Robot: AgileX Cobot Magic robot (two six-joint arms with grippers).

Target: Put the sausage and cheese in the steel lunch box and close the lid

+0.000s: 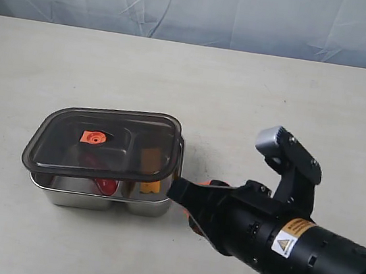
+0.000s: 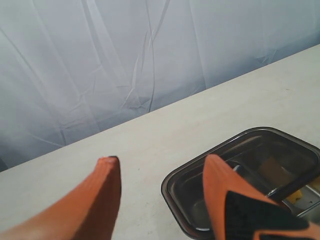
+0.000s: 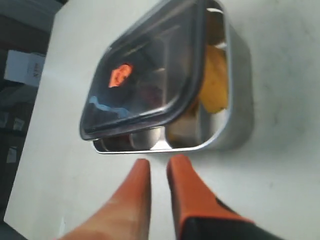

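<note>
The steel lunch box (image 1: 102, 201) stands left of centre on the table. The dark translucent lid (image 1: 104, 141) with its orange valve tab (image 1: 92, 137) rests on it askew, shifted back and left, not seated. Under it show the red sausage (image 1: 106, 185) and the yellow cheese (image 1: 152, 186), each in its own compartment. My right gripper (image 1: 191, 203) is held well above the table off the box's right end; its fingers (image 3: 182, 170) stand a narrow gap apart with nothing between them (image 3: 159, 162), just short of the steel wall (image 3: 240, 120). My left gripper (image 2: 162, 160) is half open and empty above the lid (image 2: 260, 150).
A pale wrinkled curtain (image 1: 201, 7) closes off the far side of the table. The right arm's black body (image 1: 290, 247) fills the front right. Bare tabletop (image 1: 277, 96) lies behind and to the right of the box.
</note>
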